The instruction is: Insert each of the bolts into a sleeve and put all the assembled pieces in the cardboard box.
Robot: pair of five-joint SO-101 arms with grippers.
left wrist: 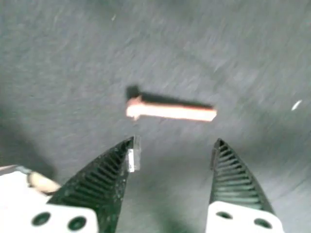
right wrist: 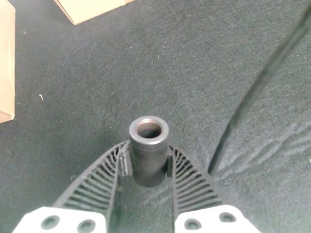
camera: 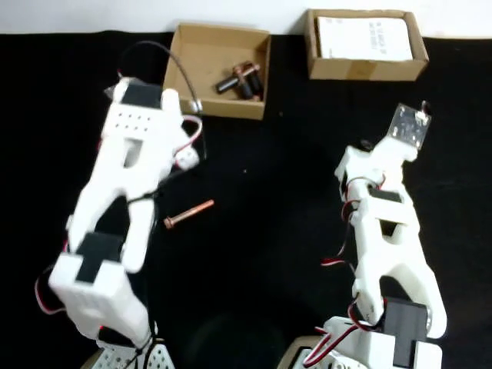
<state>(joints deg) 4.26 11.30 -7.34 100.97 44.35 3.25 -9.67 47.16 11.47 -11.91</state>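
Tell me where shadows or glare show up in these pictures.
Left wrist view: the bolt throws a dark shadow on the cloth right alongside it. Right wrist view: the sleeve has a soft sheen on its rim, no hard glare. High view: the white sheet in the second box glares bright, and a metal plate on the right arm glints.

Dark, cloth-covered surface (camera: 269, 231) with one copper-coloured bolt (camera: 188, 214) lying flat on it, and, along the far edge, an open cardboard box (camera: 201, 61) and a second box (camera: 365, 69), set apart.
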